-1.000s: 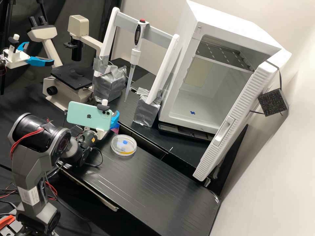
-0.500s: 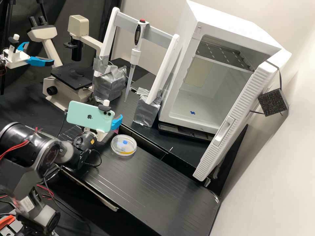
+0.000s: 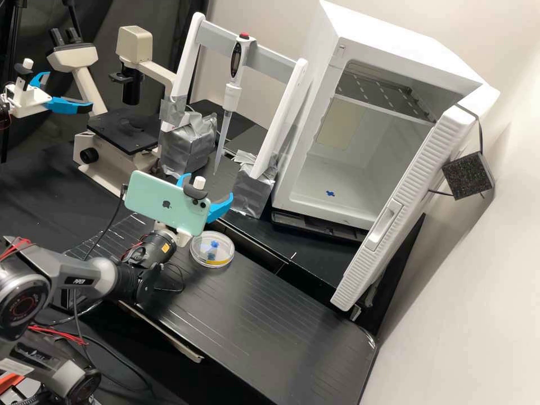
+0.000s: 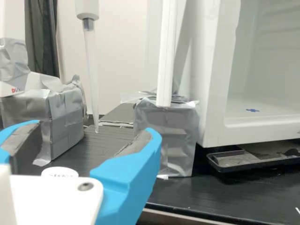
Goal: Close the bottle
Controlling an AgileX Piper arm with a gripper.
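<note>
The gripper (image 3: 206, 187) is above the bench behind the phone mount, its blue fingers spread apart. In the wrist view the gripper (image 4: 93, 127) stands open, with nothing held between its fingertips. A round white cap with small print (image 4: 59, 172) shows low between the fingers, partly hidden by the gripper's white plate. Whether it sits on a bottle cannot be told, since everything beneath it is hidden.
A petri dish (image 3: 212, 249) lies beside the arm's wrist. Beyond the gripper stand taped blocks (image 3: 251, 191) holding a rack with a hanging pipette (image 3: 230, 95), a microscope (image 3: 126, 132), and a white open-doored cabinet (image 3: 360, 169).
The gripper has moved right and slightly up, and both blue fingers now show, one above the phone and one to its right. The arm's shoulder side has swung left and down. A pink patch beside the finger is now hidden.
</note>
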